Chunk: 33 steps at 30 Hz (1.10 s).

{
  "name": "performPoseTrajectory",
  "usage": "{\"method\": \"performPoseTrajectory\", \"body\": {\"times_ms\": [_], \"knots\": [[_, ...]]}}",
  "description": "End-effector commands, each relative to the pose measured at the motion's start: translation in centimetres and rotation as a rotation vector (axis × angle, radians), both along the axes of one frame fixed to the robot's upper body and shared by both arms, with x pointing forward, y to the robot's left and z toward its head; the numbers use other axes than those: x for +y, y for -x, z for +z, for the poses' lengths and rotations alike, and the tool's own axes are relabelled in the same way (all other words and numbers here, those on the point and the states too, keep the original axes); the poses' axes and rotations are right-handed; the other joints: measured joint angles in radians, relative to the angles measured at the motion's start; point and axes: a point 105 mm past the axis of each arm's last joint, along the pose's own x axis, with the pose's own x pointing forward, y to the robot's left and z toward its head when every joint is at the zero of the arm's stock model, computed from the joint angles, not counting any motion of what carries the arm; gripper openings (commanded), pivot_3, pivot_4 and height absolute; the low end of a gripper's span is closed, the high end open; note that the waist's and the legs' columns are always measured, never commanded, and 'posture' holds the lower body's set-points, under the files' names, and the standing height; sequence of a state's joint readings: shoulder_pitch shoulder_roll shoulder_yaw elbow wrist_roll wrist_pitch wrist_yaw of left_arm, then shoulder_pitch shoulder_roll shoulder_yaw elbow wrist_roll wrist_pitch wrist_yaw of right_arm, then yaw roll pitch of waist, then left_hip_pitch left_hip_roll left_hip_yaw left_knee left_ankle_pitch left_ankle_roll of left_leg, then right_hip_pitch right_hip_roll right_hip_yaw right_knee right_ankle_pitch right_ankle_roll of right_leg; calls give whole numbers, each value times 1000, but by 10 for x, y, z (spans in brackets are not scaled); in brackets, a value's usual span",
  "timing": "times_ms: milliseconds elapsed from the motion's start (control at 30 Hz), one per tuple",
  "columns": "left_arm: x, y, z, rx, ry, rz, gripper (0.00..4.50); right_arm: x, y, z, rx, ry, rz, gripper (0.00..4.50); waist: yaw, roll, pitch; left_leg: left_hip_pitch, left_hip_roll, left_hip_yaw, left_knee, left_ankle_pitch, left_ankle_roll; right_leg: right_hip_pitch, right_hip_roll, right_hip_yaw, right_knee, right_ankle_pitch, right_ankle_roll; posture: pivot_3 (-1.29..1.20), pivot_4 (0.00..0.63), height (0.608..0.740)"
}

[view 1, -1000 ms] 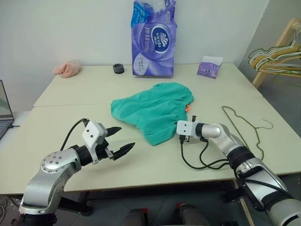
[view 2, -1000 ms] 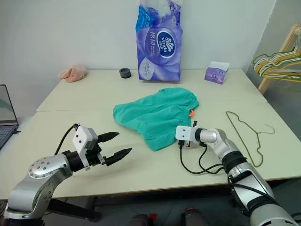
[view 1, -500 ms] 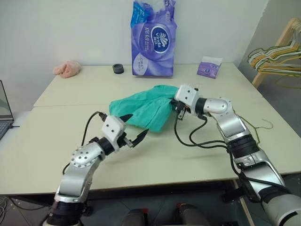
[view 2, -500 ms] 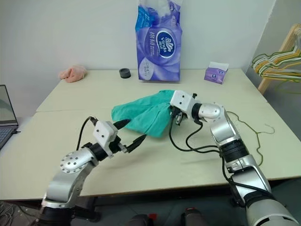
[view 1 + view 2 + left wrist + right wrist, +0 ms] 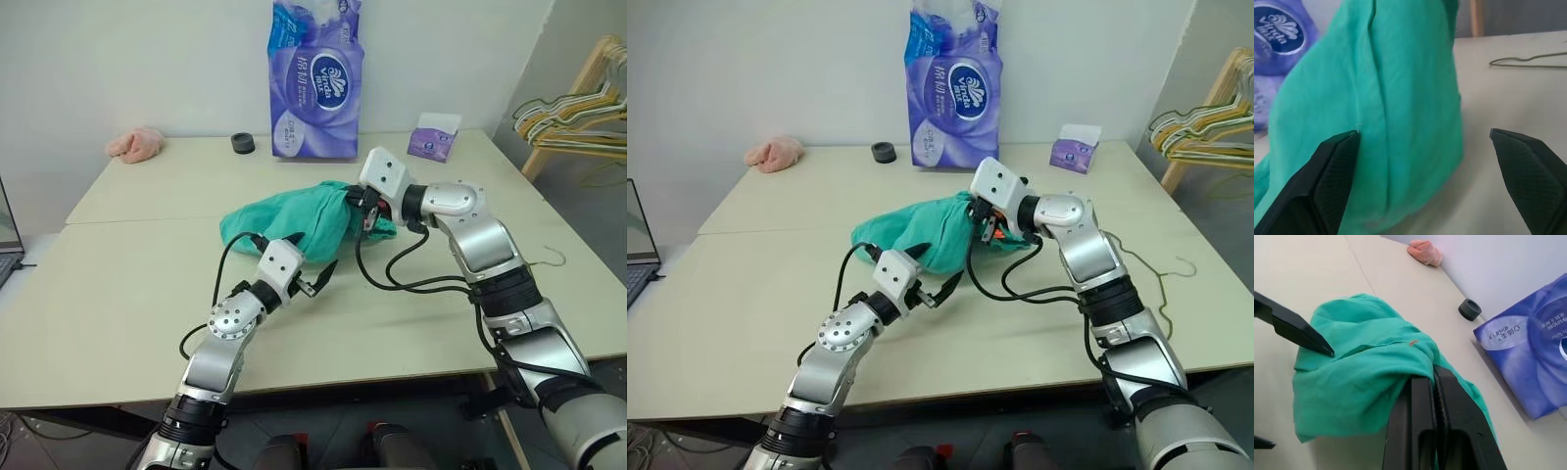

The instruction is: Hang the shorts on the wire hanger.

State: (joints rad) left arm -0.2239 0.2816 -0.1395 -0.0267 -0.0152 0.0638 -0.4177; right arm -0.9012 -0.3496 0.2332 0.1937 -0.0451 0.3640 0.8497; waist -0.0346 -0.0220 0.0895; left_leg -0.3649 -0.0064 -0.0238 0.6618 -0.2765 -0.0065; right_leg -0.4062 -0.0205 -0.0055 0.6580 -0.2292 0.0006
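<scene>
A wide, smooth, cream table (image 5: 118, 284) is seen, with much bare top on the near side of the two grippers and toward both side edges, and the far edge is met by a white wall. A tall, shiny purple pack of tissue paper (image 5: 312, 80) stands at the back, well beyond the fingers. The shorts (image 5: 294, 217), soft, wrinkled and teal-green, are bunched in a heap at the middle of the table; one end is lifted off the top and the other end is left lying on it. The right gripper (image 5: 985, 217) is pressed tight together on the raised end of the cloth, which is draped over its black fingers (image 5: 1420, 421). The left gripper (image 5: 315, 264) is held with its fingers spread wide apart; one pointed fingertip (image 5: 1334, 161) is touching the hanging fold of the shorts, the other is off to the side over bare table. The wire hanger (image 5: 1161, 279), thin and bent to a triangle with a hook, lies flat near the table's right edge, well apart from both grippers. A small purple tissue box (image 5: 434, 136), a fluffy pink cloth (image 5: 135, 144) and a small black ring (image 5: 243, 143) are set along the back, far from the fingers.
</scene>
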Motion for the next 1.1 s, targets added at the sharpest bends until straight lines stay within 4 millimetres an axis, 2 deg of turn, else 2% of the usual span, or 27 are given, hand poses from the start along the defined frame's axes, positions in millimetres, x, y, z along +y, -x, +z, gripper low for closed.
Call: {"method": "performPoseTrajectory", "body": {"times_ms": [33, 167, 267, 500, 700, 833, 933, 1000, 1100], "knots": [[17, -14, 5, -76, -55, 87, 4500, 0, 4, 35, -57, -81, 13, 40, 0, 0, 0, 0, 0, 0, 0, 0, 0, 0, 0, 0, 0, 0, 0, -110, 52, 740], [30, -25, 7, -101, -59, 130, 4500, -3, 7, 38, -44, -101, 11, 40, 0, 0, 0, 0, 0, 0, 0, 0, 0, 0, 0, -1, 0, 0, 0, -113, 53, 740], [33, -31, 9, -116, -47, 144, 3927, -4, 10, 38, -32, -113, 11, 0, -1, 0, 0, 0, 0, 0, 0, 0, 0, 0, -1, -1, 0, 0, 0, -121, 53, 740], [30, -36, 6, -138, -65, 125, 1762, -11, 15, 37, -20, -117, -6, 0, -8, 0, 0, -1, 0, 0, 0, 0, 0, 0, -2, -2, 0, 0, 0, -142, 57, 740], [44, -19, 12, -100, -156, -23, 19, -37, 16, 32, 14, -81, -47, 0, -24, 0, 0, -1, 1, -1, -1, 0, 0, -1, -2, -2, 0, 0, 0, -138, 61, 740], [68, 13, 39, 18, -297, -288, 19, -76, 34, 9, 126, 103, -1, 0, -25, 0, 3, -2, 1, -2, -1, -1, 0, -1, -2, -3, -1, -2, -1, -128, 62, 740], [85, 39, 58, 195, -322, -433, 19, -91, 78, -14, 230, 281, 219, 0, -26, 6, 6, -1, 0, 0, -1, -2, 1, -1, -1, -3, -1, -3, 0, -124, 62, 740], [88, 55, 69, 297, -305, -516, 19, -96, 102, -22, 300, 338, 330, 0, -32, 8, 8, -1, 0, 0, -1, -3, 3, -1, 1, -3, -1, -7, 7, -122, 63, 740], [92, 75, 85, 456, -263, -628, 19, -100, 130, -31, 403, 396, 442, 0, -41, 7, 10, 0, 1, 0, 0, -3, 4, -1, 1, -3, 0, -11, 8, -119, 63, 740]]}}
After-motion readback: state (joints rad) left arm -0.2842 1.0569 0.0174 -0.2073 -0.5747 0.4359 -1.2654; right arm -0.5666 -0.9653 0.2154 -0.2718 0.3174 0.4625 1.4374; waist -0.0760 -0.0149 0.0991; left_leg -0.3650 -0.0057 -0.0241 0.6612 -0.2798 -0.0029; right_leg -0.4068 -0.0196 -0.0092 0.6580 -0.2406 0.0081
